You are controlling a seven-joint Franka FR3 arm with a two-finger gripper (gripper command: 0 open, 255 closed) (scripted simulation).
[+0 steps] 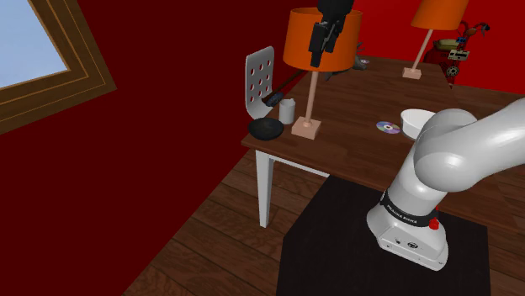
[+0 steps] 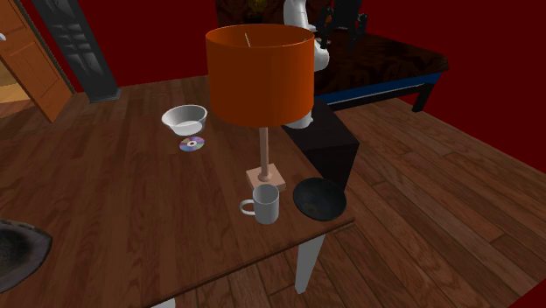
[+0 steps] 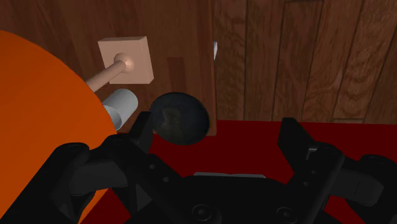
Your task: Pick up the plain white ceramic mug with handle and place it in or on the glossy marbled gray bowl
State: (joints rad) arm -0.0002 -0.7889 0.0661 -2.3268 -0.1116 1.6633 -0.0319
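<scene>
Red walls, wooden desk (image 2: pixel 114 201). My tool (image 1: pixel 317 55) hangs high, jaws apart, empty. I'd have to move across first to come down clear of the orange lampshade (image 2: pixel 260 74) and straddle the white mug (image 2: pixel 265 205) squarely.

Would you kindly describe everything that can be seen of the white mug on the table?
The mug is plain greyish-white, smooth and cylindrical, open-topped, with a loop handle pointing to the second exterior view's left. It stands upright, seemingly empty, near a corner of the wooden table, close to the lamp base and beside the dark bowl, apart from the bowl. Nothing grips it.
</scene>
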